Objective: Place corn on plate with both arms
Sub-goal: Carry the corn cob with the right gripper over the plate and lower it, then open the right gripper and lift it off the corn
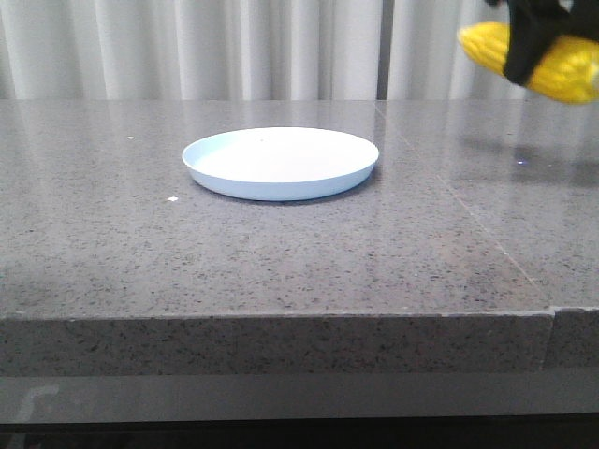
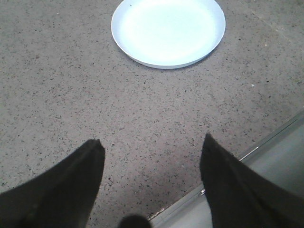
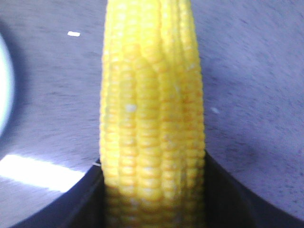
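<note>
Granite table (image 1: 281,271) (pale curtains (image 1: 187,47) behind); right hand (image 1: 532,42) grips corn (image 1: 571,70), left hand (image 2: 152,156) wide.

Table (image 1: 281,262) of grey speckled stone, polished and faintly reflective, plate (image 1: 281,173) smooth pale plastic-looking with slight sheen, corn (image 3: 152,118) at 2 o'clock of plate, bumpy yellow kernels, waxy, fingers (image 2: 61,190) matt black, curtain (image 1: 187,47) pleated white cloth

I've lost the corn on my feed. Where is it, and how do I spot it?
Start at the plate in the middle of the grey table, then look up and right. The corn hangs in the air there, clamped in the right gripper. It is the only bright yellow thing in view.
</note>
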{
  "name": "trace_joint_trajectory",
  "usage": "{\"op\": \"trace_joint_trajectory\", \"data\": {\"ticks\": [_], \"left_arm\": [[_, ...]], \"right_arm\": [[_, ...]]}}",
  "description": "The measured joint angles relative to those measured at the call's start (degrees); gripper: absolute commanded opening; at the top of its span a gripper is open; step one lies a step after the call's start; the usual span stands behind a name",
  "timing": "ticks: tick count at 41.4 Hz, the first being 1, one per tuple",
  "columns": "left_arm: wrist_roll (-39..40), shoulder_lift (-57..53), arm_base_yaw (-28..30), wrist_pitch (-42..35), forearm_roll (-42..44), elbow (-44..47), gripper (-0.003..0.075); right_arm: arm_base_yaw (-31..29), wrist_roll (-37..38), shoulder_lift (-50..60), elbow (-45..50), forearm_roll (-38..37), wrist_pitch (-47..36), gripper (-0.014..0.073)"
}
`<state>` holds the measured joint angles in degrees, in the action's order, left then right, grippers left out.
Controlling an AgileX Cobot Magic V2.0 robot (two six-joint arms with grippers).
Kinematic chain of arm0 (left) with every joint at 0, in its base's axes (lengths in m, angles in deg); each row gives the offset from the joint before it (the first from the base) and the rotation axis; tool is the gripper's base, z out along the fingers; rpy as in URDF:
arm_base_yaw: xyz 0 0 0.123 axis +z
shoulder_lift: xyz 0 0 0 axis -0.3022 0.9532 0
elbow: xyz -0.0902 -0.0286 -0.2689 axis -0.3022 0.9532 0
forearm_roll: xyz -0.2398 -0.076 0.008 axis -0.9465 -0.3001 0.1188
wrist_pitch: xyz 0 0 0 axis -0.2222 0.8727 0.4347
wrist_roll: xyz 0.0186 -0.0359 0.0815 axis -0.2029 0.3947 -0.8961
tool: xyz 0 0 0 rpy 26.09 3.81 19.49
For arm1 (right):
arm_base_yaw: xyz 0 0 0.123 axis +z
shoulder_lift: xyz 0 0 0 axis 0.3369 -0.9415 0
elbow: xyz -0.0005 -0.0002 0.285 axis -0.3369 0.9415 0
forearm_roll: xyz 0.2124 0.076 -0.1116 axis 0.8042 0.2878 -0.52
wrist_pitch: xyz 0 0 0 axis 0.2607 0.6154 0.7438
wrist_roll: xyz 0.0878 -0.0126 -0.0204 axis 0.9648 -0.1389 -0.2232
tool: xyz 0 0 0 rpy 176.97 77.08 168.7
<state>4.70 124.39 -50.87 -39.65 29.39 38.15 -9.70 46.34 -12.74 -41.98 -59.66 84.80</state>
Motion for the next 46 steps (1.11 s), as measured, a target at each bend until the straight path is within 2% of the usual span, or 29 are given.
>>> {"op": "trace_joint_trajectory", "data": {"ticks": [7,16,21,30,33,40,43,46], "left_arm": [[0.0,0.0,0.0,0.0,0.0,0.0,0.0430],[0.0,0.0,0.0,0.0,0.0,0.0,0.0430],[0.0,0.0,0.0,0.0,0.0,0.0,0.0430],[0.0,0.0,0.0,0.0,0.0,0.0,0.0430],[0.0,0.0,0.0,0.0,0.0,0.0,0.0430],[0.0,0.0,0.0,0.0,0.0,0.0,0.0430],[0.0,0.0,0.0,0.0,0.0,0.0,0.0430],[0.0,0.0,0.0,0.0,0.0,0.0,0.0430]], "right_arm": [[7.6,0.0,0.8,-5.0,0.1,4.2,0.0245],[17.1,0.0,-3.5,-11.0,0.9,4.8,0.0245],[19.4,0.0,-8.0,-13.6,1.7,4.8,0.0248],[19.9,0.0,-16.2,-17.2,2.6,3.4,0.0252],[19.9,0.0,-18.5,-17.7,2.6,2.4,0.0298],[19.9,0.0,-21.7,-18.0,2.6,0.6,0.0540],[19.9,0.0,-22.1,-18.0,2.6,0.4,0.0584],[19.9,0.0,-22.0,-18.0,2.6,0.2,0.0582]]}}
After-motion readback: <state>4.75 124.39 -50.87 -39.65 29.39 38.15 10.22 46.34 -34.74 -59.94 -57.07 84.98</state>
